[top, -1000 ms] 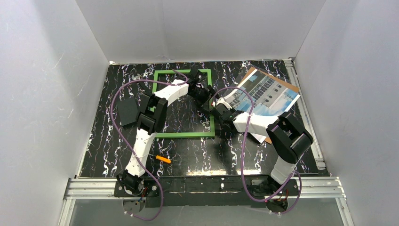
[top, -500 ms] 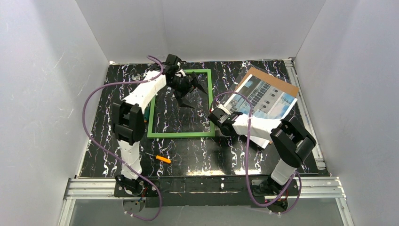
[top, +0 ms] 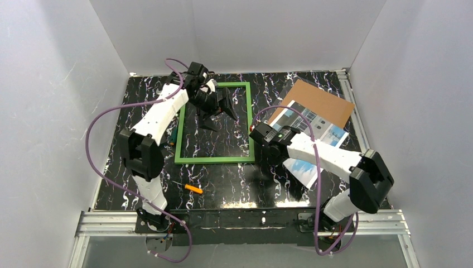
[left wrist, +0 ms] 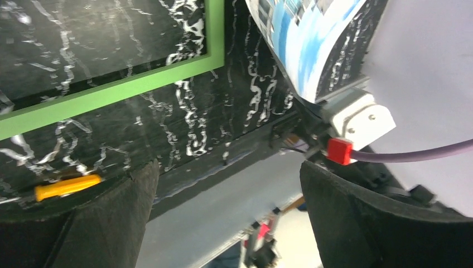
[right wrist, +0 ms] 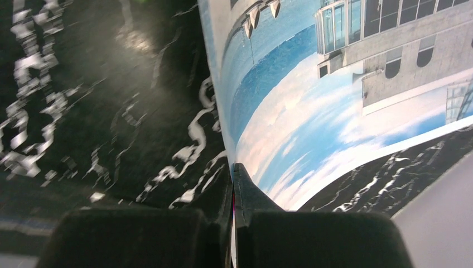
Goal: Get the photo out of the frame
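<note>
The right gripper (top: pixel 260 134) is pinching the photo (top: pixel 326 129) at its left edge, just beside the right bar of the frame (top: pixel 213 160). In the right wrist view the two fingers (right wrist: pixel 139 234) are pressing together. The edge of the photo (right wrist: pixel 334 84) is running down into the seam between their tips. From that pinch the sheet is curling up and away to the right. The blue, cloudy sky part is lying nearest the fingertips and the building is lying farther off.

The photo is lying outside the frame, to its right. Its far end is overlapping the brown board (top: pixel 318 96), and the right arm is crossing above its middle. The frame is lying flat on the table (top: pixel 228 181), with the black marbled top showing through its opening.

The left gripper (top: pixel 218 111) is hanging over the far part of the frame's opening. Its fingers (left wrist: pixel 83 223) are spreading wide with nothing between them. In the left wrist view a bar of the frame (left wrist: pixel 128 86) is passing across the upper left, well apart from both fingers. The curled photo (left wrist: pixel 312 44) is showing at the top, also clear of them. A small orange piece (left wrist: pixel 67 187) is lying on the table beyond the left-hand finger.
</note>
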Robot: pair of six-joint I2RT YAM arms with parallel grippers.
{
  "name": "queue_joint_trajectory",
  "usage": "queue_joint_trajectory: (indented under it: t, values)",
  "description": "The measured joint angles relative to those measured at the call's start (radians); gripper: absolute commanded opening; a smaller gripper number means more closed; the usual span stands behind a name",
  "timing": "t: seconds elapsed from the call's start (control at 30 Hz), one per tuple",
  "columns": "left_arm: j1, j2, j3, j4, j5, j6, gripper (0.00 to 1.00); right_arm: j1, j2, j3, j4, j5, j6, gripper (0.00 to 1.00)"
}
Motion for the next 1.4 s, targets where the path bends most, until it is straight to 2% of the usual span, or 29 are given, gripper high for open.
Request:
queue_joint_trajectory:
  t: [0.2, 0.4, 0.6, 0.77, 0.9, 1.0, 1.13, 1.2, 1.4]
  values:
    - [0.027, -0.133, 0.000, -0.080, -0.127, 0.122, 0.98, 0.078, -0.120, 0.067, -0.133, -0.160, 0.053, 0.01]
    - [0.111, -0.209, -0.035, -0.092, -0.177, 0.156, 0.98, 0.180, -0.213, 0.192, -0.227, -0.333, 0.100, 0.01]
    - [0.197, -0.266, -0.112, -0.076, -0.208, 0.150, 0.98, 0.214, -0.290, 0.367, -0.245, -0.552, 0.124, 0.01]
    - [0.261, -0.322, -0.130, -0.061, -0.241, 0.133, 0.98, 0.215, -0.320, 0.599, -0.227, -0.621, 0.130, 0.01]
    - [0.316, -0.373, -0.127, -0.053, -0.233, 0.103, 0.98, 0.215, -0.314, 0.814, -0.205, -0.515, 0.126, 0.01]
    - [0.331, -0.385, -0.119, -0.042, -0.208, 0.080, 0.98, 0.212, -0.298, 0.934, -0.183, -0.291, 0.103, 0.01]
    - [0.330, -0.384, -0.130, -0.021, -0.170, 0.060, 0.98, 0.178, -0.290, 0.952, -0.135, 0.015, 0.032, 0.01]
    - [0.330, -0.384, -0.145, -0.007, -0.153, 0.053, 0.98, 0.122, -0.271, 0.942, -0.100, 0.124, -0.021, 0.01]
    - [0.330, -0.367, -0.195, 0.032, -0.100, 0.027, 0.98, -0.084, -0.147, 0.940, 0.005, 0.325, -0.274, 0.01]
